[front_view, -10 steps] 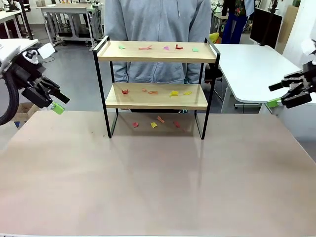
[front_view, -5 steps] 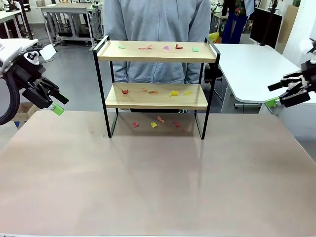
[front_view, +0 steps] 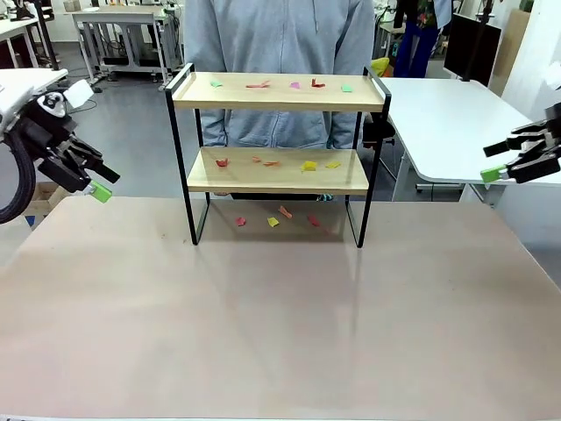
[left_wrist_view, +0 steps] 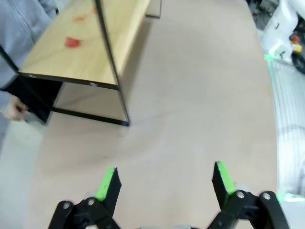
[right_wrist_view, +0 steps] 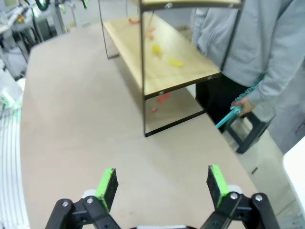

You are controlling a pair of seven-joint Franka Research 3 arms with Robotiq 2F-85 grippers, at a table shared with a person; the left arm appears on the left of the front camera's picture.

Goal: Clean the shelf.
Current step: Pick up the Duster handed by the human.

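The shelf (front_view: 279,174), two light wooden boards in a thin black frame, stands at the far middle of the table. Small coloured paper scraps (front_view: 308,165) lie on both boards and on the table under it (front_view: 273,221). My left gripper (front_view: 104,181) hangs open above the table's left edge, well left of the shelf. In the left wrist view the left gripper (left_wrist_view: 166,183) is empty, with the lower board (left_wrist_view: 81,52) and a red scrap (left_wrist_view: 72,42) ahead. My right gripper (front_view: 493,160) hovers open off the right side. In the right wrist view the right gripper (right_wrist_view: 161,183) is empty.
A person in a grey hoodie (front_view: 280,35) stands right behind the shelf, one hand (right_wrist_view: 244,106) holding a teal thing low beside it. A white table (front_view: 447,123) stands at the back right. The tan tabletop (front_view: 280,316) lies bare in front of the shelf.
The right gripper has risen a little and drifted right. The left gripper has hardly moved. Both stay open; the shelf and scraps have not moved.
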